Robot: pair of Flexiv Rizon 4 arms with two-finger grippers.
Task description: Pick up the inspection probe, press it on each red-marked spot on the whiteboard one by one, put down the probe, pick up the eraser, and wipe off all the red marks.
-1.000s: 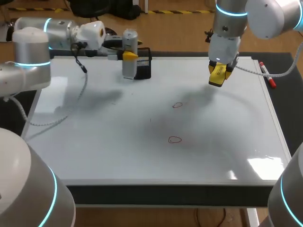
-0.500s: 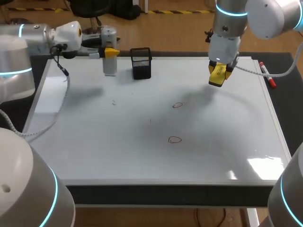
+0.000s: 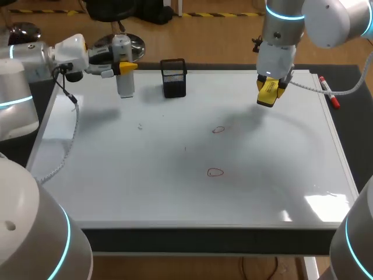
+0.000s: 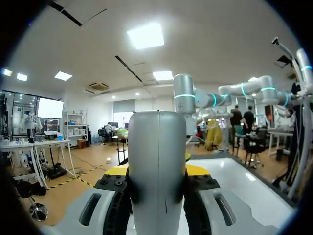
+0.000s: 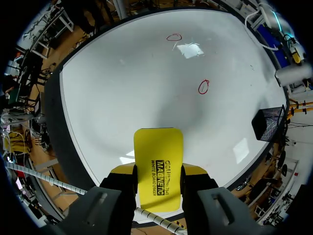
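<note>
The inspection probe (image 3: 123, 74), a silver cylinder, stands upright over the whiteboard's (image 3: 134, 175) far left corner, with my left gripper (image 3: 125, 66) shut on it. In the left wrist view the probe (image 4: 157, 156) fills the gap between the yellow-tipped fingers (image 4: 117, 171). My right gripper (image 3: 268, 91) hangs above the board's far right part, shut on the yellow eraser (image 3: 267, 95). The right wrist view shows the eraser (image 5: 158, 164) clamped from both sides. Two red circles are drawn mid-board: one (image 3: 218, 129) farther back, one (image 3: 215, 172) nearer. Both red circles (image 5: 203, 87) (image 5: 173, 36) lie left of the eraser.
A black mesh holder (image 3: 173, 77) stands at the board's far edge, right of the probe. A red marker pen (image 3: 329, 93) lies on the dark table beside the board's right edge. A faint small smudge (image 3: 140, 125) marks the board's left part.
My left arm has carried the probe leftward along the far edge, away from the black holder. The right arm and the eraser have stayed still.
</note>
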